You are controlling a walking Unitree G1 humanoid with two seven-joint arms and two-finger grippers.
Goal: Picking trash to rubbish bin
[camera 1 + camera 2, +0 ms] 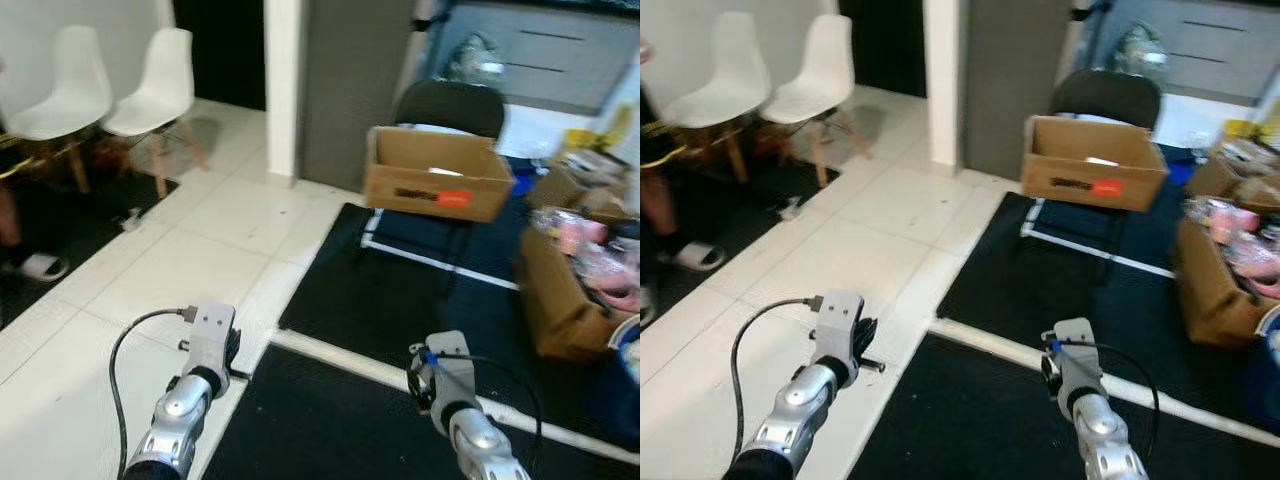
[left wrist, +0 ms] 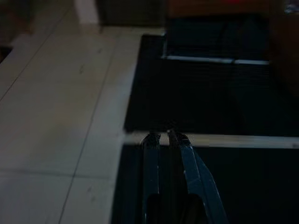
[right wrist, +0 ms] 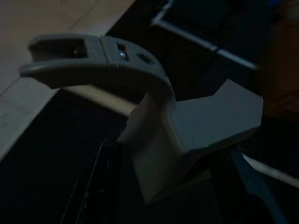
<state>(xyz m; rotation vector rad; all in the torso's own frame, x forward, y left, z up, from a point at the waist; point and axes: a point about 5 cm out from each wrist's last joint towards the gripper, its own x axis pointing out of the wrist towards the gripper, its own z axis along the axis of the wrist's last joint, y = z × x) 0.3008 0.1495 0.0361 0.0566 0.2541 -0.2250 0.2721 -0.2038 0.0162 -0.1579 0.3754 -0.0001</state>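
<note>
Left gripper (image 2: pixel 164 136): held well above the seam where pale tiles (image 1: pixel 190 250) meet the black mat (image 1: pixel 400 300); its two fingers lie close together, tips almost touching, nothing between them.
Right gripper (image 3: pixel 168 154): well above the mat — a grey moulded piece (image 3: pixel 187 126) sits between its fingers in the dark wrist view; whether the fingers press on it, cannot tell.
Arms: left arm (image 1: pixel 185 395) over the tile edge, right arm (image 1: pixel 465 415) over the mat, well apart.
Box (image 1: pixel 435 175): open brown cardboard, red label on its front, resting on a dark chair (image 1: pixel 450 105) ahead.
Second box (image 1: pixel 560 290): on the floor at right, filled with pink and mixed clutter.
Bin: no bin can be made out for certain.
White chairs (image 1: pixel 110 85): two, side by side at far left.
Person: a foot in a sandal (image 1: pixel 35 265) at the left edge.
</note>
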